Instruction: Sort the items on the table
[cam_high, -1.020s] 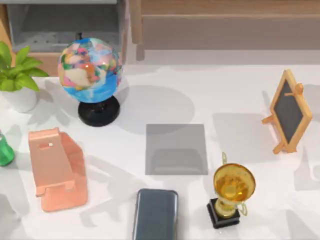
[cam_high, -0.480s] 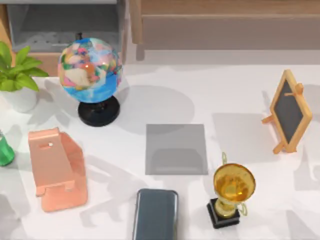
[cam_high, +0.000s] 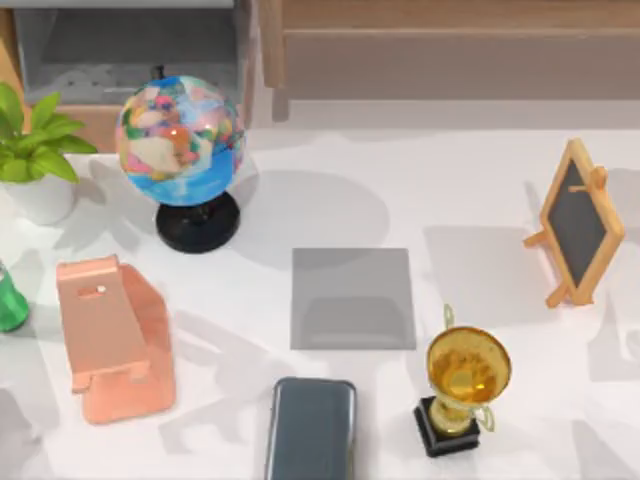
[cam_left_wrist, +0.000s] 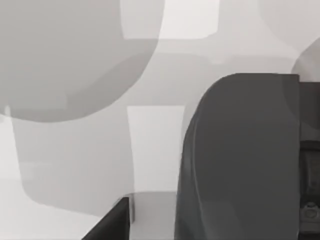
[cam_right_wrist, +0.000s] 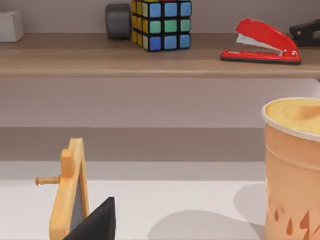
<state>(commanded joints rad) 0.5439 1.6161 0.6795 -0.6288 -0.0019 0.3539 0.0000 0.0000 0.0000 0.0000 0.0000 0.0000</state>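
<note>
A slate-grey smartphone (cam_high: 311, 430) with rounded corners lies flat at the front edge of the white table (cam_high: 450, 190), just in front of a grey square mat (cam_high: 353, 298). In the left wrist view a large dark grey shape with a rounded corner (cam_left_wrist: 240, 160) lies close over the shadowed tabletop; I cannot tell what it is. A dark part of my left gripper (cam_left_wrist: 112, 222) shows at that view's edge. A dark part of my right gripper (cam_right_wrist: 100, 222) shows low in the right wrist view, beside the wooden easel.
A colourful globe (cam_high: 180, 130) stands at the back left, with a potted plant (cam_high: 35, 150) and a green bottle (cam_high: 8, 300) at the left edge. A pink phone stand (cam_high: 110, 340) sits front left. A gold trophy (cam_high: 465, 380), a small chalkboard easel (cam_high: 578, 222) and an orange cup (cam_right_wrist: 292, 165) are on the right.
</note>
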